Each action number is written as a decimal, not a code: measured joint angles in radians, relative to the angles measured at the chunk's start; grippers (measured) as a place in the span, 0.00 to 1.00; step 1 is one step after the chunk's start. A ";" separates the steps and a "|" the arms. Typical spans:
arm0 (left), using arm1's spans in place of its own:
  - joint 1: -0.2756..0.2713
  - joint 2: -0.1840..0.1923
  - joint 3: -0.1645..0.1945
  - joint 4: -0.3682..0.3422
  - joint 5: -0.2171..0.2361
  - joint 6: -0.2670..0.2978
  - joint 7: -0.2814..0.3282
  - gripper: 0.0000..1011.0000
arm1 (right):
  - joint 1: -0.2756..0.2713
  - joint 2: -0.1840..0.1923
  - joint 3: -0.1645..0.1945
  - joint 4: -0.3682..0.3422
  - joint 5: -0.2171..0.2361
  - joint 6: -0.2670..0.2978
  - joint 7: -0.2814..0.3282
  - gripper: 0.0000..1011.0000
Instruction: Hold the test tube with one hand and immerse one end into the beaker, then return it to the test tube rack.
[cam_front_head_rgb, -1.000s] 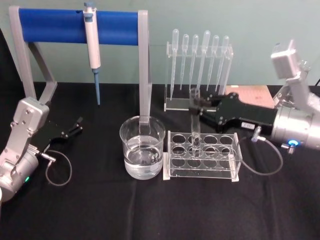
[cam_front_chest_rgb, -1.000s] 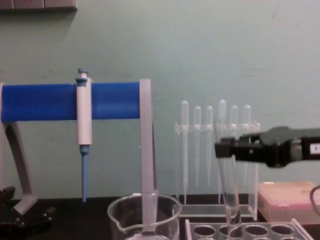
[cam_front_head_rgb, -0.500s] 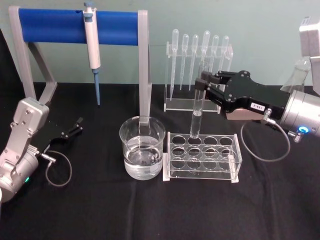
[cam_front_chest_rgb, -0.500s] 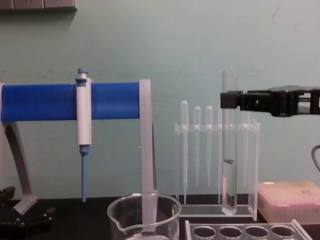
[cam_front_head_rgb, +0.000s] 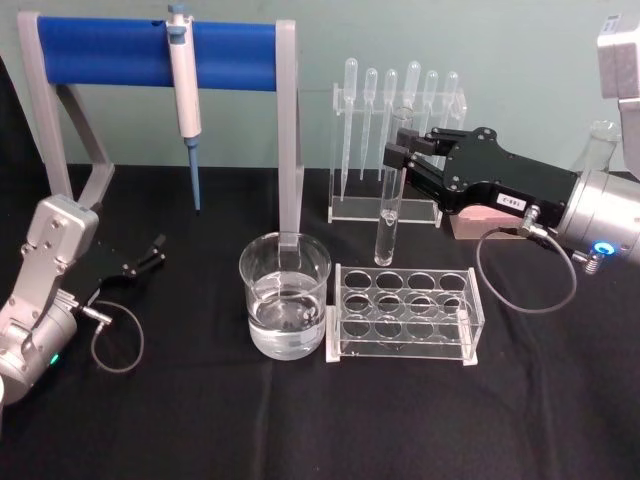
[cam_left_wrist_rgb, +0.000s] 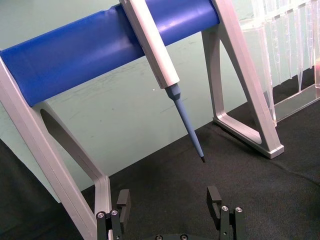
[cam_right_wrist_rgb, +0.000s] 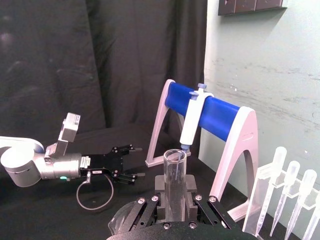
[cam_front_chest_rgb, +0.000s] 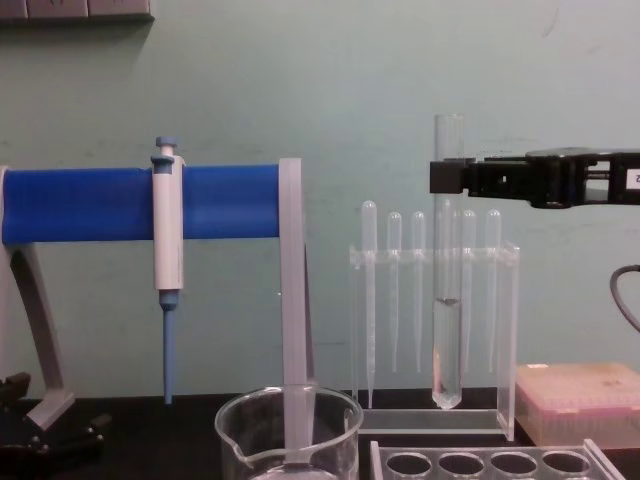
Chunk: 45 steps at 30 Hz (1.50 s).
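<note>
Right gripper is clamped on the test tube just under its rim. The tube hangs upright, clear above the rack, with a little liquid in its rounded end. The part-filled beaker stands just beside the rack; the tube end is not in it. Judged: pick-up done, dip and return to rack outstanding. Left gripper is parked low at the left over the table, fingers apart.

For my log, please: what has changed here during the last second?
The right gripper, jaws shut on the test tube, lifted it up out of the rack; it now hangs upright above it. Beaker, rack and the parked left gripper stayed put.
</note>
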 joint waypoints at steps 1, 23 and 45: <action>0.000 0.000 0.000 0.000 0.000 0.000 0.000 0.99 | 0.000 0.000 0.000 -0.002 0.000 0.000 -0.001 0.23; 0.000 0.000 0.000 0.000 0.000 0.000 0.000 0.99 | 0.000 0.001 -0.003 -0.005 -0.004 0.002 -0.007 0.23; 0.000 0.000 0.000 0.000 0.000 0.000 0.000 0.99 | 0.000 0.001 -0.002 -0.004 -0.004 0.001 -0.004 0.23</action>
